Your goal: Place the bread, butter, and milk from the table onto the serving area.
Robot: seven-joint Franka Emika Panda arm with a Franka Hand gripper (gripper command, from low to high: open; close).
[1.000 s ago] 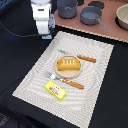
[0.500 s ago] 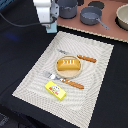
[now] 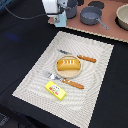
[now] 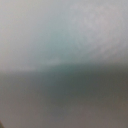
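The pale-blue milk carton (image 3: 61, 22) hangs under my white gripper (image 3: 58, 16) near the far left corner of the striped serving area (image 3: 35, 75), by the pinkish board's edge. The gripper is shut on the carton. The wrist view shows only a blurred pale blue-grey surface, the milk (image 4: 64, 55), very close. The golden-brown bread (image 3: 68, 63) lies on the tan round plate (image 3: 59, 71) in the middle of the placemat. The yellow butter box (image 3: 55, 90) lies flat on the placemat nearer the front. The black table (image 3: 20, 45) surrounds the mat.
A pinkish board (image 3: 107, 32) with grey pots (image 3: 90, 15) runs along the back at the exterior view's right. An orange-handled knife (image 3: 86, 58) and fork (image 3: 72, 83) lie beside the plate. A cable runs across the table at the back left.
My gripper has moved up and toward the exterior view's right, and the milk carton has moved with it. Bread and butter have not moved.
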